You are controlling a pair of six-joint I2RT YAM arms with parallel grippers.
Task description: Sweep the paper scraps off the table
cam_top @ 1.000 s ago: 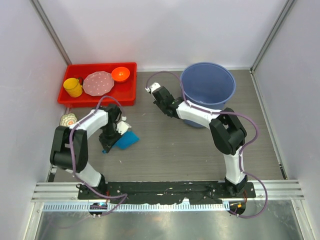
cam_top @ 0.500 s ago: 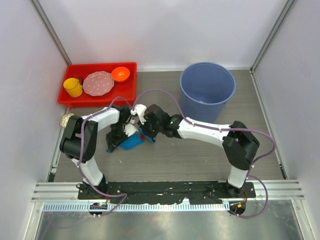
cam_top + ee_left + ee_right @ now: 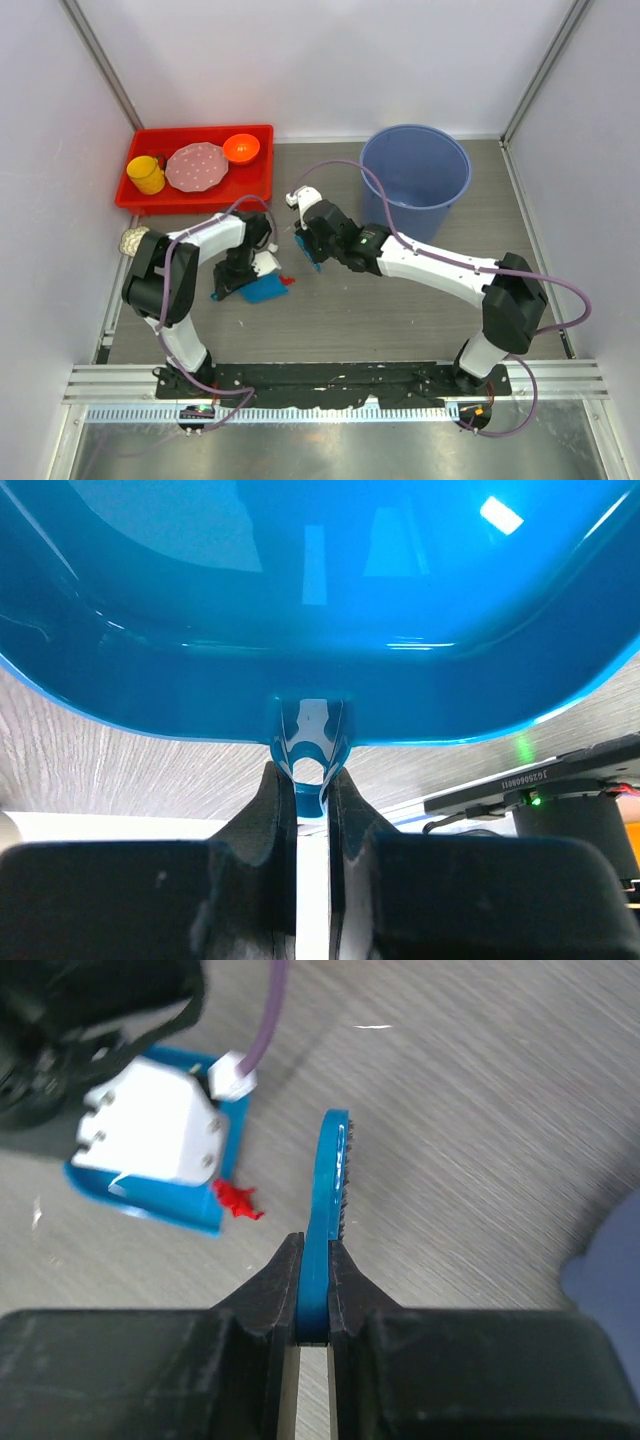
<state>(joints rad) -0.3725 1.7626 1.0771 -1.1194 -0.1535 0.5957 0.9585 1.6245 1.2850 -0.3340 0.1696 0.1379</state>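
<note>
One red paper scrap [image 3: 286,283] lies on the table [image 3: 400,310] at the right edge of the blue dustpan [image 3: 263,291]; it also shows in the right wrist view [image 3: 237,1201]. No other scraps show. My left gripper [image 3: 232,283] is shut on the dustpan's handle tab [image 3: 310,775], and the pan [image 3: 320,590] fills its view. My right gripper [image 3: 315,240] is shut on the blue hand brush [image 3: 334,1175], held edge-on just right of the pan [image 3: 150,1200] and the scrap.
A blue bucket [image 3: 415,180] stands at the back right. A red tray [image 3: 195,197] at the back left holds a yellow cup, a pink plate and an orange bowl. A small patterned dish [image 3: 135,240] sits at the left edge. A metal rail [image 3: 330,380] runs along the near edge.
My right arm swung the brush from the bucket's side down to the dustpan, then drew back slightly right. My left gripper shifted the pan a little right. The red scrap now shows beside the pan.
</note>
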